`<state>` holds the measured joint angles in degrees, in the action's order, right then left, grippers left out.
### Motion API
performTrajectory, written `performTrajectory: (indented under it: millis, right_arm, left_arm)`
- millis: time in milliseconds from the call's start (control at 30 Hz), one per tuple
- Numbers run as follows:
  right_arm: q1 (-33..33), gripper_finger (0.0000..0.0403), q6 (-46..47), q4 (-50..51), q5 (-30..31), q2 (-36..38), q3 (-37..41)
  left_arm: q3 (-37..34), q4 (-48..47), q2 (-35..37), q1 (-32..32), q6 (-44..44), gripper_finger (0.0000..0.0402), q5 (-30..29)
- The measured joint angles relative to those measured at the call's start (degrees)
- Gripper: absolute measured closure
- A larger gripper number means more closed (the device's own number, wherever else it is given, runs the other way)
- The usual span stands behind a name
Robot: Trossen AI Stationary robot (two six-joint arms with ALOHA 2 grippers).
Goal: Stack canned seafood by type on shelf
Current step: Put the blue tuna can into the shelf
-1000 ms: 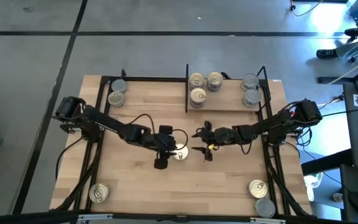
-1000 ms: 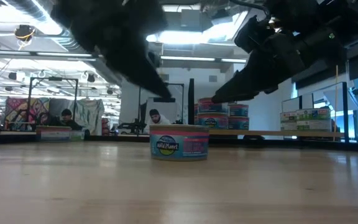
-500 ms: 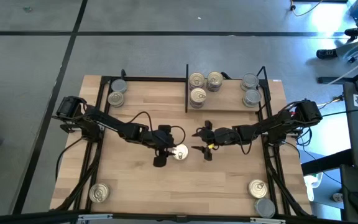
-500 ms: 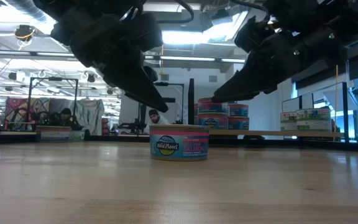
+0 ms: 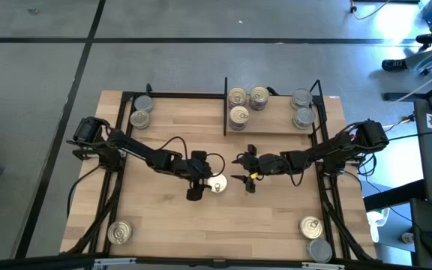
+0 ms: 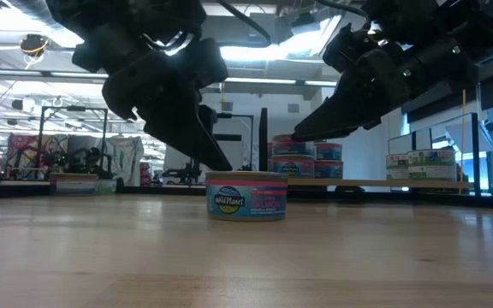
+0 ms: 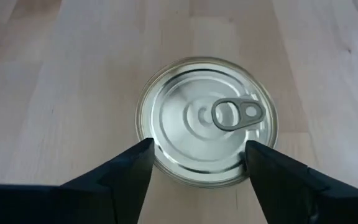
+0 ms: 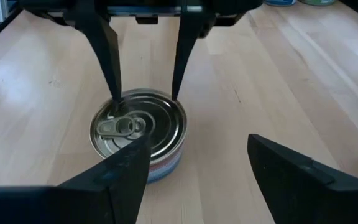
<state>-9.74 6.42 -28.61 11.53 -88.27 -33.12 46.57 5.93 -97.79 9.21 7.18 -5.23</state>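
Light-wood surface, centre of the high view: one pull-tab tin, upright, blue-and-pink label. Left end effector above it, fingers apart over the edge of the lid, not clamped. Right end effector just right of the tin, fingers apart, holding nothing. Shelf at upper centre: three gold-lid tins beside the black divider, two grey-lid tins at upper right. Two tins on the table at upper left. Loose tins at lower left and lower right.
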Motion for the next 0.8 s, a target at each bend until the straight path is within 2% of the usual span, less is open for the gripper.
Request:
performTrajectory:
  millis: [267,433,600,800]
  right_arm:
    - [0.0,0.0134,-0.54,0.02,-0.73,0.0,0.0]
    - [-0.39,0.0134,-1.55,-0.05,-4.25,0.0,0.0]
    - [-3.77,0.0134,-8.04,-0.41,-5.77,0.0,0.0]
    - [-7.39,0.0134,-17.47,-0.56,-3.56,-3.73,-3.26]
  left_arm:
    - [-1.34,0.17,-0.01,0.22,-1.33,0.0171,-0.3]
    - [-3.44,1.15,0.08,0.22,-1.0,0.0178,-0.22]
    - [-3.8,1.76,0.04,0.22,-1.3,0.0178,-0.16]
    - [-4.75,3.02,0.0,0.22,-2.19,0.0178,0.0]
